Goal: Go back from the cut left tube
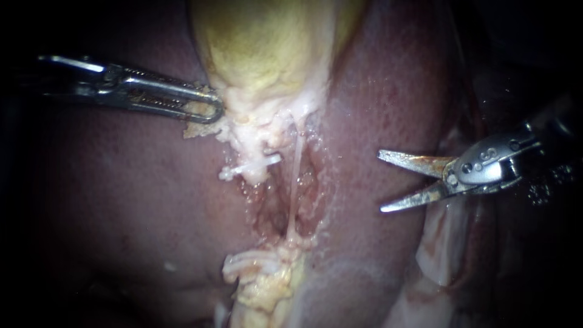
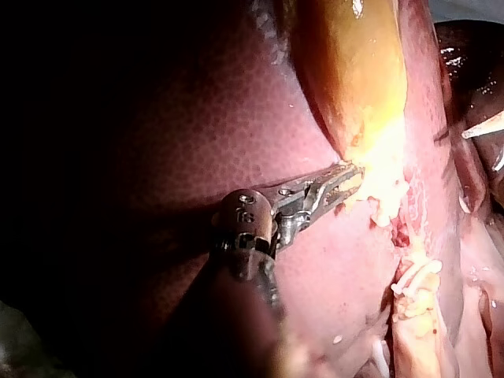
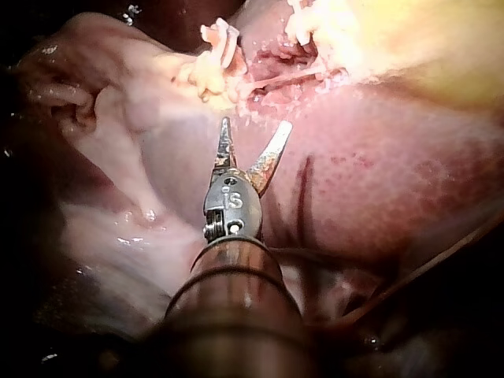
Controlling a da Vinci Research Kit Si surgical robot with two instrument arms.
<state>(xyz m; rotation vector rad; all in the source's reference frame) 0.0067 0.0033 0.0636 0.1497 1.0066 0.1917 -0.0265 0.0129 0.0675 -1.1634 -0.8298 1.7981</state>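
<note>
Cut left tube (image 1: 254, 166): white stub at the near end of the gallbladder (image 1: 261, 42).
Right instrument (image 1: 384, 181): blades spread, empty, parked over the liver (image 1: 388, 91), well right of that stub, seemingly clear for retreat.
Left instrument (image 1: 206, 106): jaws pinching the gallbladder's edge, probably tensioning it leftward.

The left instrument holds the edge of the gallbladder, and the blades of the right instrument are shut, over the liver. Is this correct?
Not fully. The blades of the right instrument are open, not shut: the endoscope view shows a clear gap between them, holding nothing. The rest stands: they hang over the liver, and the left instrument holds the edge of the gallbladder.
</note>
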